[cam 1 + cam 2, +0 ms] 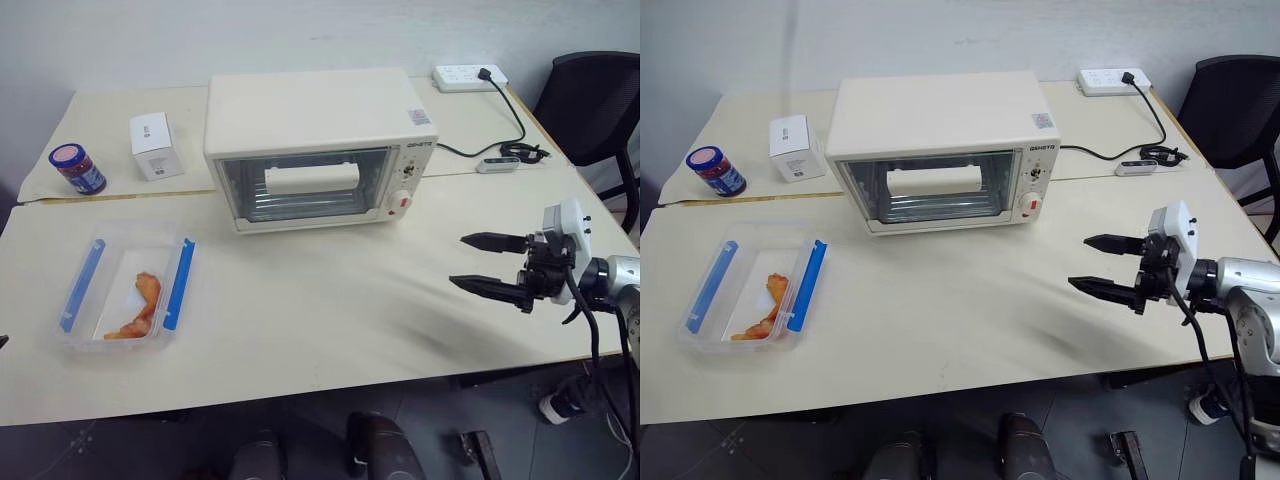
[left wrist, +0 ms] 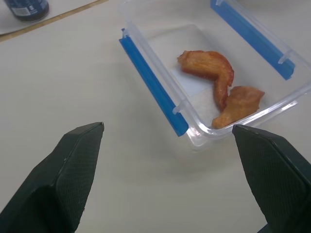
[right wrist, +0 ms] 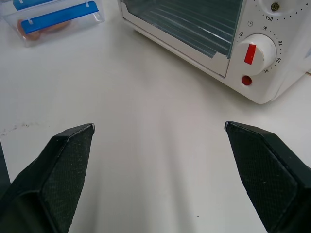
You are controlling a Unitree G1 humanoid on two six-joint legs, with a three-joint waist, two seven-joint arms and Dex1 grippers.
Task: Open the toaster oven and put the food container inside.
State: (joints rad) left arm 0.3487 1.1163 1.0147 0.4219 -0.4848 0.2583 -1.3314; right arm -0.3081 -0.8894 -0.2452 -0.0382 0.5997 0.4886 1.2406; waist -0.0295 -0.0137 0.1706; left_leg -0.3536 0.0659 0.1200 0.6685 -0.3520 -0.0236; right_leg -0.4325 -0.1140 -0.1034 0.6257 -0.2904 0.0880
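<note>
Cream-coloured tabletop (image 1: pixel 330 310) is spread across the scene, made of two surfaces joined along a seam. Nearest on the right, the right end effector (image 1: pixel 487 264) is held above the tabletop's bare front right part with its two black fingers spread wide and nothing between them; it is pointed toward the left, well apart from everything on the surface. In its wrist view the left end effector (image 2: pixel 167 133) is seen with its fingers likewise spread wide and empty, held above the tabletop just beside the food container (image 2: pixel 214 68).

That food container (image 1: pixel 125 288) is set near the front left of the tabletop, uncovered, with a blue clip along each long side and orange food pieces (image 1: pixel 137 308) lying inside. Further back, about the middle, the toaster oven (image 1: pixel 315 150) is placed with its glass door shut, its white bar handle (image 1: pixel 311 179) across the door and red-marked knobs (image 1: pixel 403 200) at the right of its front. Left of it, a small white carton (image 1: pixel 155 146) and a blue jar (image 1: pixel 78 168) are stood. At the far right corner a power strip (image 1: pixel 470 77) is laid, with a black cable (image 1: pixel 505 115) plugged in, and a black chair (image 1: pixel 592 100) is seen beyond the table's edge.
</note>
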